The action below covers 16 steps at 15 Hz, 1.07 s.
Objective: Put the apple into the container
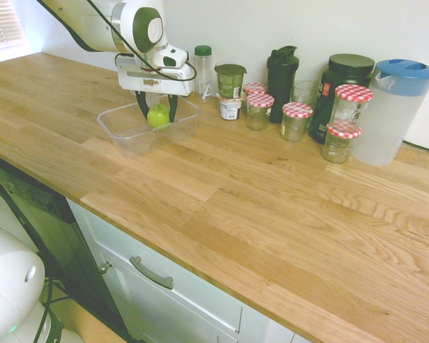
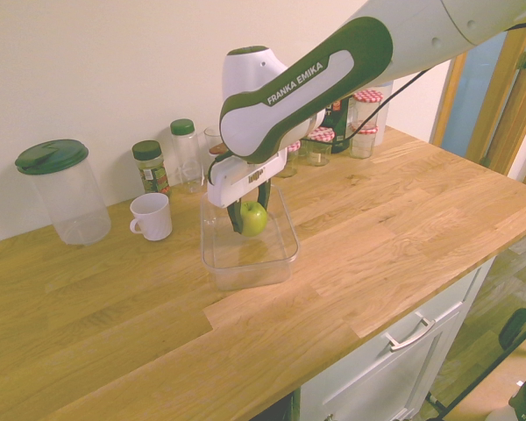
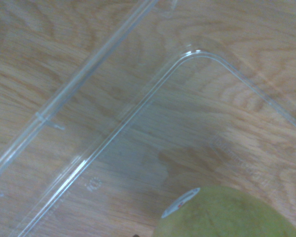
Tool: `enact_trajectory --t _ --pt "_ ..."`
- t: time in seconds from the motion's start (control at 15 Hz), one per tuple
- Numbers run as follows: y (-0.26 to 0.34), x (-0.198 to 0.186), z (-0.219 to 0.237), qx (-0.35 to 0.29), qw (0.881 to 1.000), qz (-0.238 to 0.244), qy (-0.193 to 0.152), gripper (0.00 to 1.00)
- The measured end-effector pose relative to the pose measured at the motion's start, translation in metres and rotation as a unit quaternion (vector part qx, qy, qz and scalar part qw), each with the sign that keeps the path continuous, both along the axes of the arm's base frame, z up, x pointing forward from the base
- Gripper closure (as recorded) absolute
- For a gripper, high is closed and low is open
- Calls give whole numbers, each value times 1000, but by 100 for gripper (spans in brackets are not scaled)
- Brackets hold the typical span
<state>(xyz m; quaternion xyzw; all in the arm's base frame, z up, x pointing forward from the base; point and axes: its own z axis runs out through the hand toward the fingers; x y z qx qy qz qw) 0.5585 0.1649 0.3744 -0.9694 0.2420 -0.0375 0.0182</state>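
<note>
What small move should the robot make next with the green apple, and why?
Probably lower the claw slightly, then open it: the apple sits between its two fingers, over the clear container, and whether it touches the bottom, I cannot tell.

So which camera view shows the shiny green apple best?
The first exterior view: the round green apple shows nearly whole between the fingers. The second exterior view crops it slightly behind one finger; the wrist view only its stickered top.

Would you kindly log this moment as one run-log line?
gripper: closed on apple | apple: between fingers, over container | release: not yet
</note>
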Motion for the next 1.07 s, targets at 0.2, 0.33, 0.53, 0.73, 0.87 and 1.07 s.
enact_trajectory --t 0.2,0.33,0.53,0.73,0.87,1.07 --pt "4 1 -7 -4 1000 -4 4 0" --pt "4 2 -15 -7 1000 -4 10 0" --pt "4 6 -13 -7 1000 -6 10 0" --pt "3 12 3 -9 1000 -9 13 0" --pt "-4 16 27 -10 1000 -19 5 0" --pt "-65 17 86 -35 994 -100 15 0"
